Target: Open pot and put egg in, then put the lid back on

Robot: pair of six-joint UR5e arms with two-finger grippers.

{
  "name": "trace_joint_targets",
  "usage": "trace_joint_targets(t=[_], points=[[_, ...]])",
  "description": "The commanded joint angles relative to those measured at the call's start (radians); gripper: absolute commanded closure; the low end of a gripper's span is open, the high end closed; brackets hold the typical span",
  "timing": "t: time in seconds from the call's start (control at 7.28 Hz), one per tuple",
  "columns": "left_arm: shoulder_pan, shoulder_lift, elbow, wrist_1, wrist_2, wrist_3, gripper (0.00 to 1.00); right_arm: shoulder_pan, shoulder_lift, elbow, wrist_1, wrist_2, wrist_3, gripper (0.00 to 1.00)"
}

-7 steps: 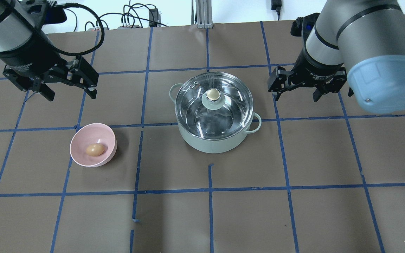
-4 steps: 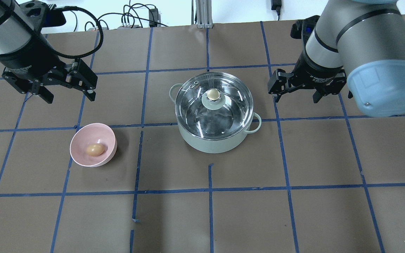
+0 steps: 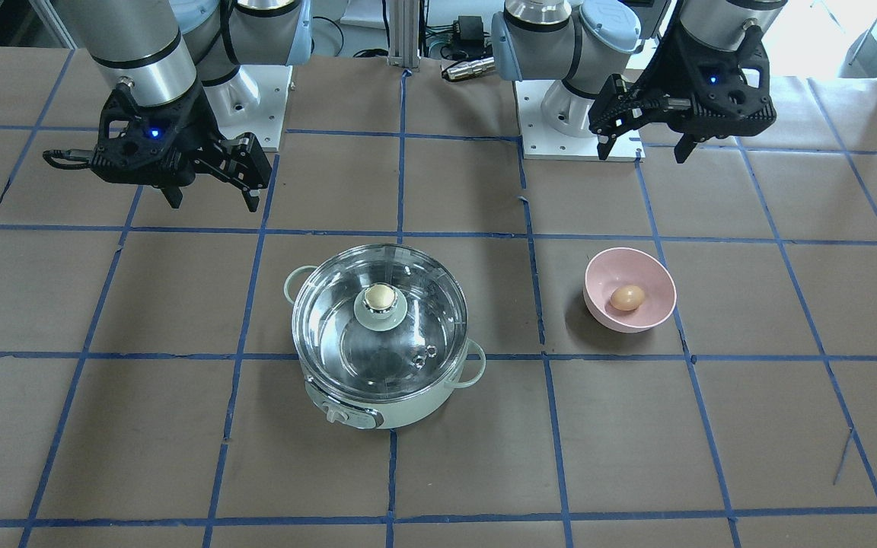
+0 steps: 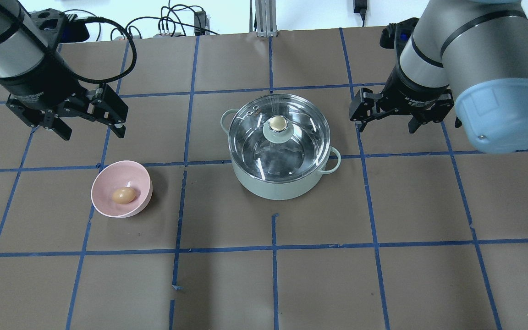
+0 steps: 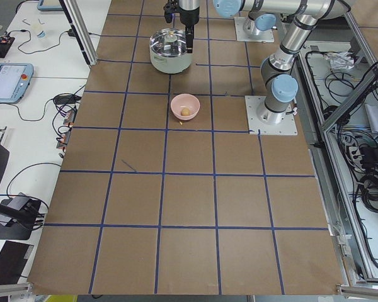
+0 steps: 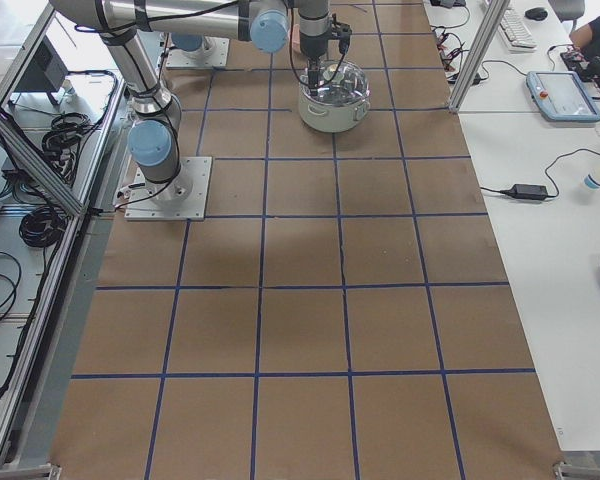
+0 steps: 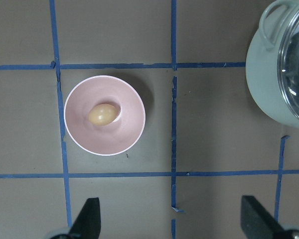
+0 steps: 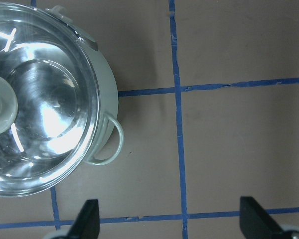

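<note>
The mint-green pot stands mid-table with the glass lid seated on it, its beige knob on top. The tan egg lies in a pink bowl to the pot's left. My left gripper hovers open behind the bowl; its wrist view looks down on the egg and the bowl. My right gripper hangs open to the right of the pot, clear of its side handle. Both grippers hold nothing. In the front-facing view the lid covers the pot.
Brown paper with blue tape grid lines covers the table. Cables and a metal post sit at the far edge. The arm bases stand on the robot's side.
My left gripper has drifted a little nearer to the pink bowl. The right gripper, pot, lid and egg have stayed put.
</note>
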Motion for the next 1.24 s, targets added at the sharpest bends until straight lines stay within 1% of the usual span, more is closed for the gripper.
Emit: trace_joint_targets(t=[0.0, 0.14, 0.41, 0.69, 0.96, 1.1], points=[[0.001, 0.001, -0.007, 0.001, 0.015, 0.007, 0.0, 0.002, 0.003, 0.006, 0.0, 0.009, 0.004, 0.0], [0.005, 0.001, -0.021, 0.001, 0.015, 0.019, 0.0, 0.002, 0.003, 0.012, -0.001, 0.009, 0.004, 0.0], [0.074, -0.009, -0.114, 0.032, 0.01, 0.053, 0.0, 0.002, 0.001, 0.021, -0.003, 0.009, 0.005, 0.0], [0.157, -0.036, -0.212, 0.14, 0.01, 0.14, 0.0, 0.002, 0.004, 0.023, -0.021, 0.012, 0.008, 0.0], [0.168, -0.047, -0.344, 0.336, 0.012, 0.18, 0.0, 0.002, 0.007, 0.03, -0.041, 0.012, 0.007, 0.0], [0.168, -0.049, -0.381, 0.389, 0.012, 0.188, 0.0, 0.002, 0.017, 0.032, -0.05, 0.012, 0.007, 0.0]])
